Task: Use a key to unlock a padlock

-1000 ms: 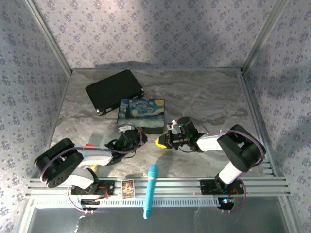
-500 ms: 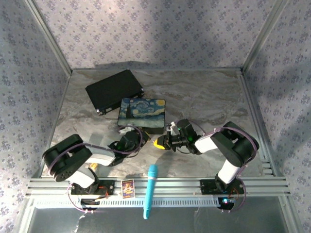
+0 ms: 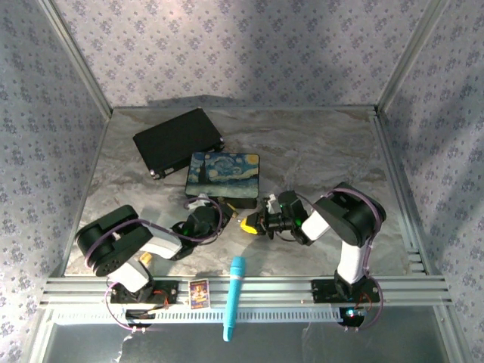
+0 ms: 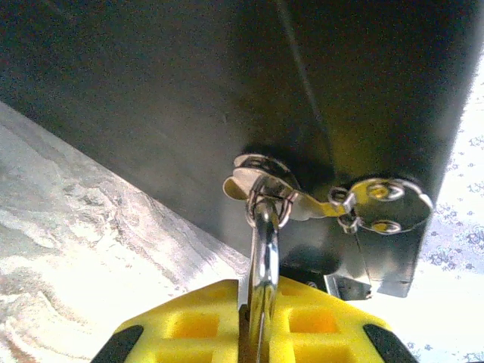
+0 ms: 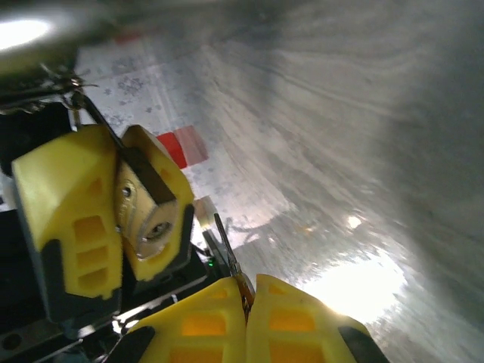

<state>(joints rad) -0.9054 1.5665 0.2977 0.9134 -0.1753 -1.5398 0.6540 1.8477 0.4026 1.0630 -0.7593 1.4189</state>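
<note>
Start at the left of the marbled grey table (image 3: 318,151). A flat, matte black case (image 3: 178,140) lies askew toward the far left corner.

Nearer you, your left gripper (image 3: 200,221) sits low against the near edge of the box (image 3: 223,171), whose lid is painted in blue and yellow swirls. From above you can't make out what that gripper holds.

The wrist views show it. The left wrist view shows ribbed yellow fingers (image 4: 181,325) pressed together on a polished silvery shackle (image 4: 265,242). The shackle is threaded through a shiny hasp (image 4: 302,200) on the box's dark side wall.

The right wrist view shows the same jaws clamped on the padlock (image 5: 147,215), a small brass block with a round keyhole facing the camera. A blurred red piece (image 5: 180,146) lies on the table behind it.

Just right of the padlock, your right gripper (image 3: 251,223) has its jaws closed on the key (image 5: 225,253). It is a thin, dark-looking metal blade, and its tip is near the padlock but apart from it.

On the near rail lie a small picture card (image 3: 199,292), its print too small to read, and a light-blue microphone (image 3: 234,291).
</note>
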